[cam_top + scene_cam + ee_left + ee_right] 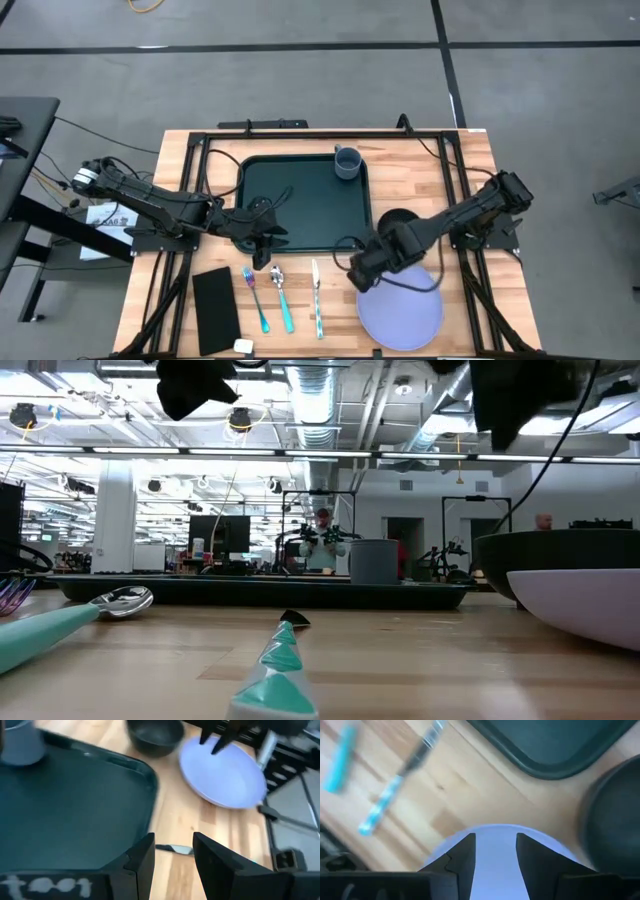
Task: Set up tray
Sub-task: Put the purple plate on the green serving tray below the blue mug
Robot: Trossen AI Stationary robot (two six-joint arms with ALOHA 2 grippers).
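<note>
The dark green tray [300, 200] lies flat mid-table, with a grey cup [347, 162] standing in its far right corner. A lavender plate [400, 305] rests on the wood near the table's near right edge. A black bowl [402, 222] sits just beyond it. My left gripper [172, 862] is open and hovers over the tray's near edge [262, 252]. My right gripper [495, 862] is open above the plate's left rim [358, 278]. In the low view both grippers hang clear of the tabletop.
A black napkin [215, 308], a teal fork [255, 298], a teal spoon [283, 298] and a patterned knife [316, 298] lie in a row on the wood near the tray's near edge. A small white piece [243, 346] sits at the table's near edge.
</note>
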